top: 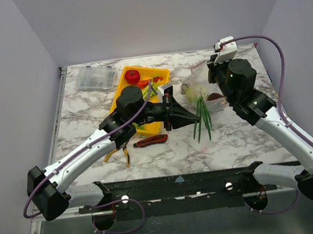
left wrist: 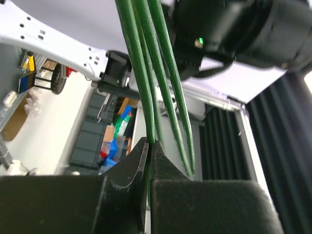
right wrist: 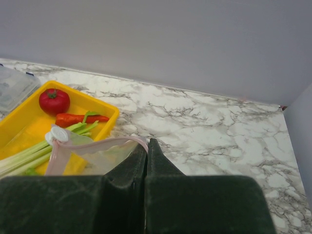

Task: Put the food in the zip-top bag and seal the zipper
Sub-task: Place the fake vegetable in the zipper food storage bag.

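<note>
Green leek stalks pinched in left gripper; right gripper clamps clear bag's pink zipper.

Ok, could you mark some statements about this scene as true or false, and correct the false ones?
1. The left claw is shut on the green leek. True.
2. The tomato lies inside the zip-top bag. False: it sits in the yellow tray.
3. The right claw pinches the pink zipper of the bag. True.
4. The utility knife lies in the tray. False: it lies on the table, nearer the arm bases than the tray.
</note>
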